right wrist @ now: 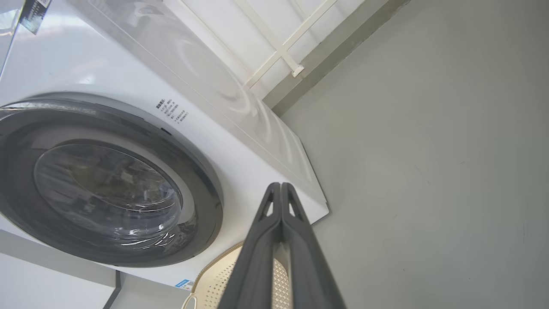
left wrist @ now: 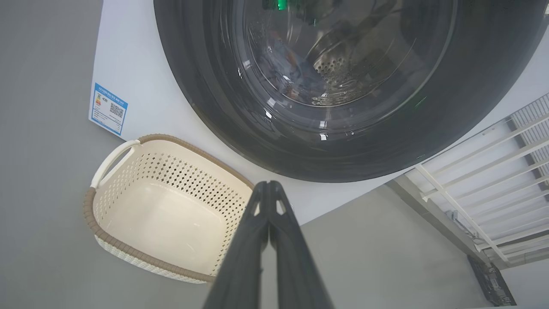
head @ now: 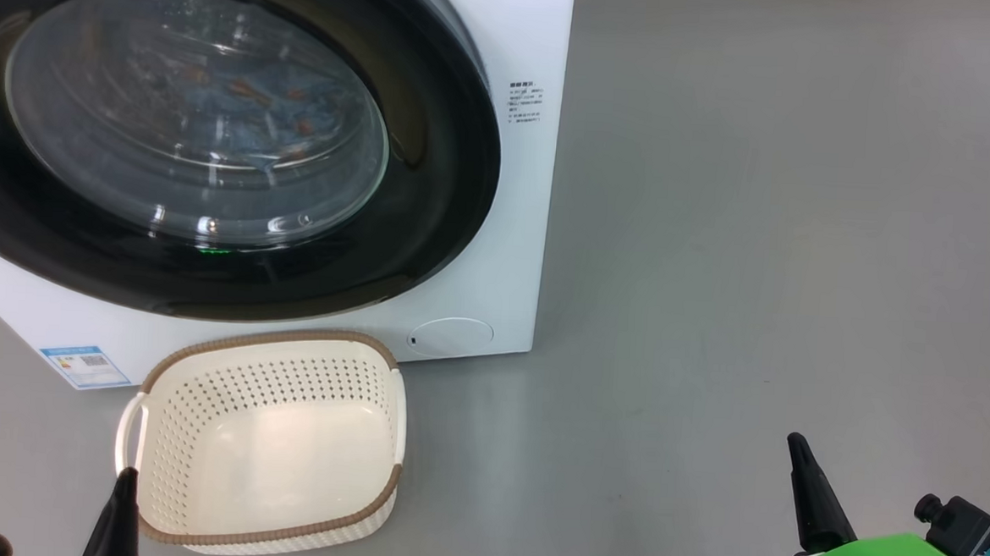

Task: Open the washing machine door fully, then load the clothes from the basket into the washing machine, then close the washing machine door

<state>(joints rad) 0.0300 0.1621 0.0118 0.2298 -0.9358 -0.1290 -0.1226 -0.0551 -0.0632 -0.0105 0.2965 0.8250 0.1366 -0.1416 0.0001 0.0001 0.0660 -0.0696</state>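
The washing machine [head: 520, 34] stands at the upper left with its door [head: 438, 224] shut flush against the white front. Through the glass I make out blue clothes [head: 242, 95] with orange marks inside the drum. The cream basket [head: 280, 336] sits on the floor right before the machine, its bottom bare. My left gripper [head: 125, 472] is shut, its tip over the basket's left handle. My right gripper [head: 794, 442] is shut, low at the right, well away from the machine. In the wrist views the left gripper [left wrist: 269, 184] and the right gripper [right wrist: 279, 185] have their fingers pressed together on nothing.
Grey floor [head: 760, 241] spreads to the right of the machine. A blue label [head: 84, 365] and a round flap [head: 451, 337] mark the machine's lower front. A white railing [left wrist: 493, 171] runs along the wall beside the machine.
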